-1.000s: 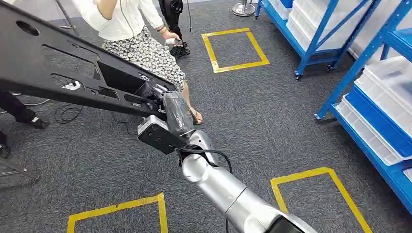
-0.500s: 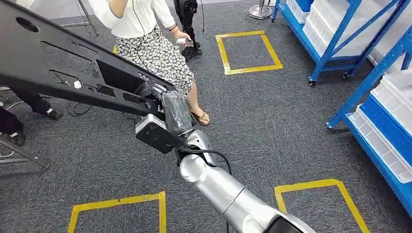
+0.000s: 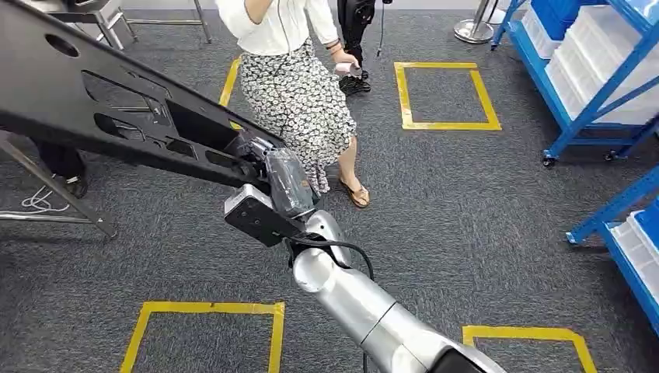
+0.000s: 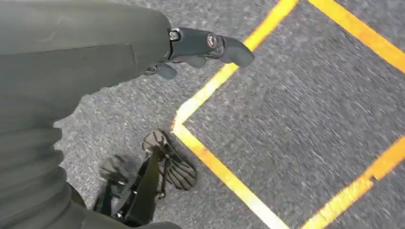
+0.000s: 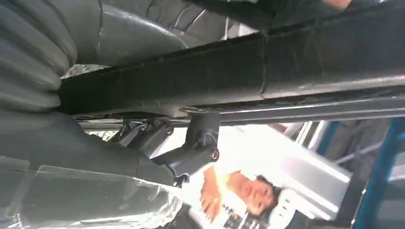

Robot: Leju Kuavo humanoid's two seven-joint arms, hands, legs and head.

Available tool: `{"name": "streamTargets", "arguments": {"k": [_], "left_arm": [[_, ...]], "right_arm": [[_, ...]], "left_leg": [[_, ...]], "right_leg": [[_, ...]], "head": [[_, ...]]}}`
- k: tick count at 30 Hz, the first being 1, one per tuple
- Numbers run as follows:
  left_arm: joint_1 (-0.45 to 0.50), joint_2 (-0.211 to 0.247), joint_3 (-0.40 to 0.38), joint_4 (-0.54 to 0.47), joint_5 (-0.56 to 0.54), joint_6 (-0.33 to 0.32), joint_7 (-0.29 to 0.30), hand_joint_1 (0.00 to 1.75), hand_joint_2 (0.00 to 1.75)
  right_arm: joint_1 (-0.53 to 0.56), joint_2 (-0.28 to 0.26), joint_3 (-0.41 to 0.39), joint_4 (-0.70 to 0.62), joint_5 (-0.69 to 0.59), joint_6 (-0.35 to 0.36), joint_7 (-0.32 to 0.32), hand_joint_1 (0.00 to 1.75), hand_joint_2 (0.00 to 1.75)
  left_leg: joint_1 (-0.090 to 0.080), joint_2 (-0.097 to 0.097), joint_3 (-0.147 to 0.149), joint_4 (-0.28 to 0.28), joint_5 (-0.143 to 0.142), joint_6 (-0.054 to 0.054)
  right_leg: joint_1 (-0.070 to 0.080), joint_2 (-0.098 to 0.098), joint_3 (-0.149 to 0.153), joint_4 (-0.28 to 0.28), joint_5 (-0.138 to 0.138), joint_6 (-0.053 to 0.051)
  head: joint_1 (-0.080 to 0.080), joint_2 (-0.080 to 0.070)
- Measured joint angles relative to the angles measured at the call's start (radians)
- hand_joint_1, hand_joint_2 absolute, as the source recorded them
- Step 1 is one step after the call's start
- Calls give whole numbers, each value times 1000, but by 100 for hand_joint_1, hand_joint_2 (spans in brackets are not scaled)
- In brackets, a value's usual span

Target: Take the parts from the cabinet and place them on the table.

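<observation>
Right hand [image 3: 272, 175] grips the near end of a long black part [image 3: 93, 101]; the part runs out from the hand toward 10 o'clock in the head view, carried well above the carpet [image 3: 466, 202]. In the right wrist view the thumb and dark fingers [image 5: 191, 157] clamp the part's edge from both sides. Grasp looks firm.

Left hand [image 4: 200, 45] hangs over the floor beside yellow tape [image 4: 215, 162], holding nothing; how far its fingers are spread I cannot tell.

Blue shelving with white bins [image 3: 591, 70] stands at 2 o'clock. A person in a patterned skirt [image 3: 299, 101] stands at 12 o'clock, near the part's path.

Judgement: pick from the cabinet is done and the part is in transit. Left to do: reach the desk and set it down. Metal legs [image 3: 54, 194] at 9 o'clock may belong to that desk; unconfirmed.
</observation>
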Motion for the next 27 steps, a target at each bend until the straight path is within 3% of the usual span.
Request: {"name": "streamTargets", "arguments": {"k": [1, 2, 3, 5, 6, 7, 8, 10, 11, 12, 13, 14, 15, 16, 17, 21, 22, 23, 24, 25, 26, 27], "left_arm": [[0, 0, 0, 0, -2, 7, 3, 0, 175], [-2, 0, 0, 0, -5, 10, 4, 0, 175], [-1, 0, 0, 0, -7, 14, 5, 0, 175], [6, 0, 0, 0, -7, 17, 5, 0, 175], [8, 1, 0, 0, -7, 18, 5, 0, 175], [8, 3, 0, 0, -7, 18, 6, 0, 175], [8, 2, 0, 0, -7, 18, 6, 0, 175], [4, 2, 0, 0, -7, 18, 6, 0, 175], [4, 2, 0, 0, -8, 18, 6, 0, 175], [4, 2, 0, 0, -8, 18, 6, 0, 175], [4, 2, 0, 0, -9, 21, 8, 0, 175], [5, 2, 0, 0, -11, 31, 11, 0, 175], [5, 3, 0, 0, -17, 50, 13, 0, 175], [4, 2, 0, 0, -22, 85, 15, 0, 175], [0, 2, 0, 0, -27, 115, 15, 0, 175], [-3, -24, 0, 0, -30, 185, 3, 0, 175], [-2, -29, 0, 0, -31, 188, 3, 0, 175], [-3, -40, 0, 0, -31, 192, 3, 0, 175], [-6, -43, 0, 0, -31, 179, 2, 0, 175], [-8, -42, 0, 0, -28, 138, 2, 0, 175], [-8, -34, 0, 0, -27, 95, 2, 0, 175], [-8, -27, -1, 0, -27, 64, 3, 0, 175]], "right_arm": [[-1, 1, 0, 0, 0, 0, 0, 175, 175], [-1, 2, 0, -1, 0, 0, 0, 175, 175], [0, 2, 0, -2, 0, 1, 0, 175, 175], [0, 8, 0, -2, 0, 3, 0, 175, 175], [0, 12, 0, -2, 0, 3, 0, 175, 175], [-1, 14, 0, -3, 0, 4, 0, 175, 175], [-1, 14, 0, -4, 1, 5, 0, 175, 175], [-1, 13, 0, -4, 0, 7, 0, 175, 175], [0, 13, 0, -3, 0, 8, 0, 175, 175], [0, 12, 0, -3, 0, 9, 0, 175, 175], [0, 13, 0, -3, 0, 11, 0, 175, 175], [0, 13, 0, -3, 0, 14, 2, 175, 175], [0, 13, 0, -5, 0, 15, 2, 175, 175], [0, 14, 0, -6, 0, 17, 2, 175, 175], [0, 13, 0, -10, 1, 18, 2, 175, 175], [4, 14, -3, -11, 10, 37, -5, 175, 175], [7, 15, -3, -16, 12, 44, -6, 175, 175], [6, 13, -5, -16, 15, 46, -9, 175, 175], [4, 11, -7, -17, 16, 47, -10, 175, 175], [5, 8, -10, -17, 13, 46, -10, 175, 175], [9, 6, -10, -16, 8, 43, -6, 175, 175], [12, 3, -10, -16, 5, 41, 2, 175, 175]], "left_leg": [[1, -11, -4, 6, -3, -7], [-7, -21, -11, 19, -9, -18], [-3, -28, -16, 20, -10, -24], [5, -38, -20, 18, -9, -35], [9, -40, -25, 23, -11, -38], [9, 3, -29, 41, -19, -42], [6, 49, -49, 86, -48, -48], [14, 77, -125, 241, -121, -55], [15, 80, -162, 308, -145, -56], [15, 80, -182, 341, -147, -56], [15, 80, -177, 324, -129, -53], [14, 81, -151, 269, -95, -47], [10, 90, -98, 171, -49, -38], [3, 118, -44, 79, -12, -25], [-10, 151, -31, 51, -29, -21], [-21, 120, -29, 37, -26, -1], [-9, 107, -3, 8, -14, 7], [-8, 97, 6, -4, -10, 6], [-7, 89, 8, -6, -6, 12], [-7, 76, 7, -6, -7, 12], [-7, 62, 6, -5, -7, 12], [-6, 48, 5, -5, -8, 12]], "right_leg": [[-7, 37, 38, -85, 33, 6], [-8, 51, 45, -102, 39, -2], [-10, 37, 48, -101, 43, -15], [0, 27, 47, -101, 43, -29], [-11, 18, 50, -103, 47, -36], [-10, 12, 54, -105, 48, -42], [-6, 2, 58, -105, 44, -48], [6, -18, 62, -105, 38, -57], [10, -29, 62, -104, 36, -60], [13, -39, 62, -104, 34, -62], [16, -49, 64, -104, 32, -64], [19, -59, 66, -104, 29, -66], [22, -69, 70, -104, 26, -65], [24, -77, 76, -105, 22, -65], [26, -84, 78, -108, 20, -61], [30, -119, 88, -118, 14, -48], [37, -111, 84, -116, 7, -42], [30, -61, 78, -93, -1, -42], [26, -31, 50, -35, -25, -47], [21, -19, 4, 52, -60, -51], [16, -16, -46, 140, -90, -52], [13, -16, -82, 198, -102, -47]], "head": [[1, 0], [1, 0], [0, 0], [2, 0], [1, 0], [0, 0], [-9, 0], [-9, 0], [-9, 0], [-10, 0], [-10, 0], [-10, 0], [-10, 0], [-10, 0], [-7, 0], [-14, 0], [-13, 0], [-6, 0], [-7, 0], [-3, 0], [-4, 0], [-3, 0]]}}
